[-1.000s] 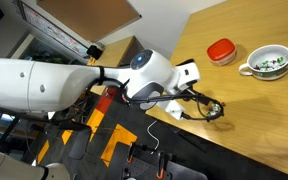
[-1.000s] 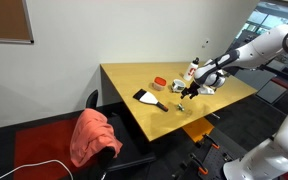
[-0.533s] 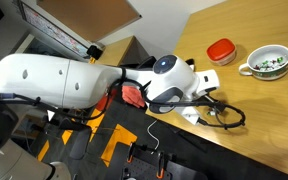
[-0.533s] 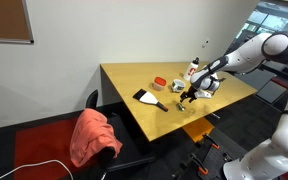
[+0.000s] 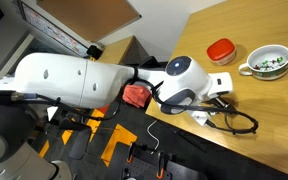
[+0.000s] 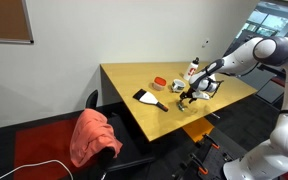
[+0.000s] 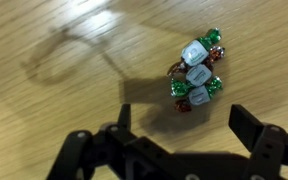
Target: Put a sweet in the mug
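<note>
Tool (wrist view): tool (image 7: pixel 184 135) hung low over the worktop (image 7: pixel 44 110), its two dark fingers (image 7: pixel 246 128) spread apart with nothing between them.
Sweet (wrist view): one silvery-white sweet (image 7: pixel 198 74) lay in a tight cluster of green and white sweets, resting on the worktop just ahead of the open gap and slightly toward the right-hand finger.
Tool (exterior view): tool (image 5: pixel 232 120) pointed down near the worktop's front edge; the sweets were visible beneath it.
Mug (exterior view): mug (image 5: pixel 269 72) stood well apart from the tool, farther back, holding small greenish items too small to identify; a red container (image 5: pixel 221 50) sat beside it.
Tool (exterior view): tool (image 6: pixel 187 99) was lowered close to the worktop (image 6: pixel 124 80); jaw state unreadable at this scale.
Risk, crowding: because the sweets touch one another, closing would likely catch several or push the cluster away.
Risk, offset: with the cluster right of centre, one finger may land on a wrapper and flick it aside.
Risk, slip: a tiny, glossy wrapper could slide free during the carry to the mug.
</note>
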`<state>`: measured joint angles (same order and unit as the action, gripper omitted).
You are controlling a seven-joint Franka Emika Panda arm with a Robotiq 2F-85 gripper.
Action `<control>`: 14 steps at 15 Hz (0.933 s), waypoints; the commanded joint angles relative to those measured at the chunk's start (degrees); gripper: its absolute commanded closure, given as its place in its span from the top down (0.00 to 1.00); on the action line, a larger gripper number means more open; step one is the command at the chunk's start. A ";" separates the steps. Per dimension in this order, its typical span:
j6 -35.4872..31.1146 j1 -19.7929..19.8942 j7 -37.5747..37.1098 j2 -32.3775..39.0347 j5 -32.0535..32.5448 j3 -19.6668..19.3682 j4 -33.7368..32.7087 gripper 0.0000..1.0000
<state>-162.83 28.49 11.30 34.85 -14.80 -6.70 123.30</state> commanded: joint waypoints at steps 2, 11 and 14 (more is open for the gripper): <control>-1.85 1.22 -3.55 2.50 -1.32 1.29 -2.61 1.00; -0.80 -0.19 -12.15 5.70 -2.15 0.90 -6.00 0.71; -0.62 -0.68 -13.51 6.30 -2.07 0.87 -6.79 0.48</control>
<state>-163.25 28.50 -0.58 40.28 -15.35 -6.02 117.90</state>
